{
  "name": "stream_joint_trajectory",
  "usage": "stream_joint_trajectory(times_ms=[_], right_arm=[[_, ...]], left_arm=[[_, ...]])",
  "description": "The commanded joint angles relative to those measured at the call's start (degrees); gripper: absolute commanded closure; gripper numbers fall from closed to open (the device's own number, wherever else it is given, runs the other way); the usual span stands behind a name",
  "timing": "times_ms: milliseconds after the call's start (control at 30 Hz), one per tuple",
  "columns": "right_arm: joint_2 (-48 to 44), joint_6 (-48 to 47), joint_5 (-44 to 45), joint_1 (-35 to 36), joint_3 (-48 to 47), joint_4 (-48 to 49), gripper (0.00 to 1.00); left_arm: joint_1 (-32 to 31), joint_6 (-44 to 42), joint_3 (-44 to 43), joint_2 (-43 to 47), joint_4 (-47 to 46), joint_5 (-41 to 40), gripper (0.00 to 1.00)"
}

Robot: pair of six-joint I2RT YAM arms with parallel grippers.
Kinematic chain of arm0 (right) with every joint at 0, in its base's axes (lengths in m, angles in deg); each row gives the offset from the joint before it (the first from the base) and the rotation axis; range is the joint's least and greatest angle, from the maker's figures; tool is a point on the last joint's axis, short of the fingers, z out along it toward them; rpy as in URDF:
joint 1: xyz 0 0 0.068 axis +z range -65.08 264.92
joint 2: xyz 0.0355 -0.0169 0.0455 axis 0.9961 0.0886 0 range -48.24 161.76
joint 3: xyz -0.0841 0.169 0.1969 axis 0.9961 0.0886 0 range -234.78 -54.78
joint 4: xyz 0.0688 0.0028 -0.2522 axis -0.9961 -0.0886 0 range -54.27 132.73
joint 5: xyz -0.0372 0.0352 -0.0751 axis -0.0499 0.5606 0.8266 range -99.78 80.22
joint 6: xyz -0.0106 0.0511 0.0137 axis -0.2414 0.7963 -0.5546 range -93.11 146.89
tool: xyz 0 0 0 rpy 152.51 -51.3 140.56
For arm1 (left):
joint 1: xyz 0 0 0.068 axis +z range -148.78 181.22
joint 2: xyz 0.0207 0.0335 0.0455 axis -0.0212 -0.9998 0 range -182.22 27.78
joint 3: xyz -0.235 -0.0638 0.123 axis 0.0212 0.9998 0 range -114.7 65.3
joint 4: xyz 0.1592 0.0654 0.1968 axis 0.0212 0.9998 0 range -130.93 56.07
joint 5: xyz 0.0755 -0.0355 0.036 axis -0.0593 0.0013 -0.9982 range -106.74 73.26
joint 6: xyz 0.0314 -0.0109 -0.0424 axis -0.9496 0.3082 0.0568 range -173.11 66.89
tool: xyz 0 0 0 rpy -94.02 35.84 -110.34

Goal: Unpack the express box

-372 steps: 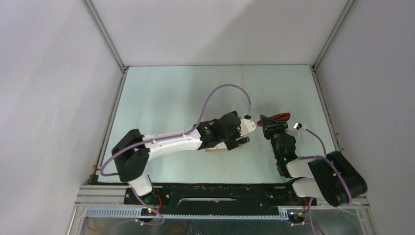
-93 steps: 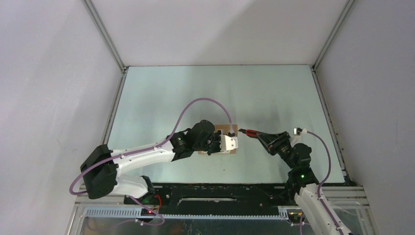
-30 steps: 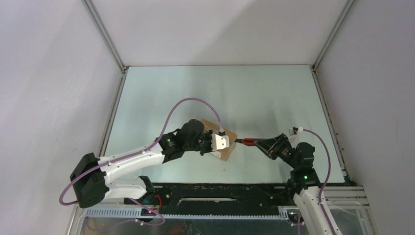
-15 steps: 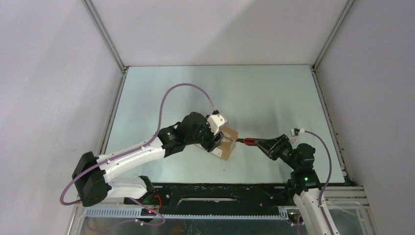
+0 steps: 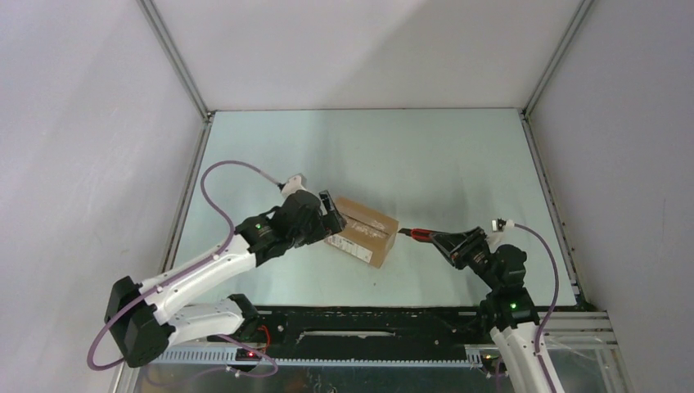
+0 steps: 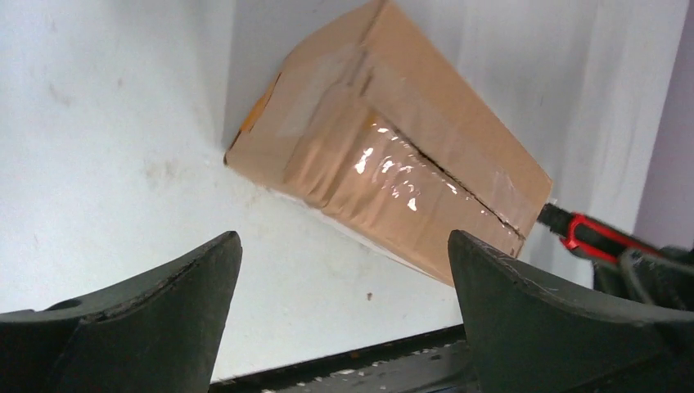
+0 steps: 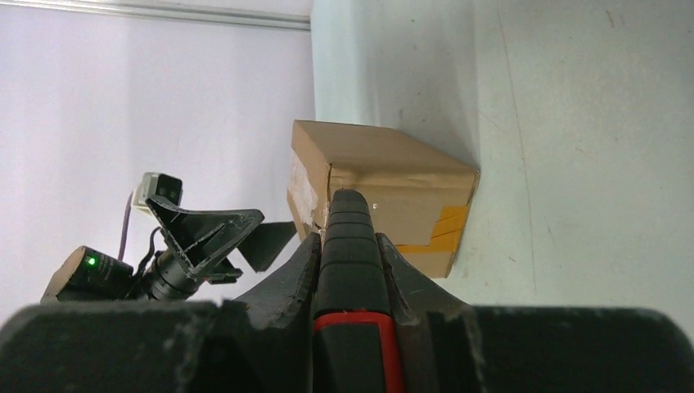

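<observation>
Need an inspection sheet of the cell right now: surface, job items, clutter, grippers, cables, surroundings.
Surface: pale green table, faint scuffs.
Job's things: express box lying skewed on the table, flaps taped shut.
Clutter: nothing seen.
Grippers: left gripper at the box's left end, jaws open, holding nothing; right gripper shut on the utility knife, its tip at the box's right end.
Cables: purple cables looped over both arms, clear of the box.
Surroundings: white walls, metal frame posts.

- Pale green table (image 5: 368, 147) is filling the middle.
- White left wall (image 5: 82, 164), far wall (image 5: 360, 49) and right wall (image 5: 634, 164) are enclosing it.
- Metal struts (image 5: 173, 57) are running up the far corners.
</observation>
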Motion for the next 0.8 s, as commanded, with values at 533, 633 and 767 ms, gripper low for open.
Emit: stream_joint_trajectory(times_ms=[533, 633, 767], right_arm=[[16.0, -8.7, 18.0, 10.4, -6.5, 14.1, 1.00], [21.9, -9.9, 20.9, 15.4, -7.4, 19.4, 1.00], [28.0, -11.1, 23.3, 19.1, -8.6, 24.1, 1.00]], left_arm=[[-4.4, 25.5, -12.3, -10.3, 18.0, -20.4, 0.00], [-3.6, 24.9, -14.1, -10.9, 21.3, -22.0, 0.00], [-1.9, 20.5, -5.0, -3.6, 5.0, -16.7, 0.00]])
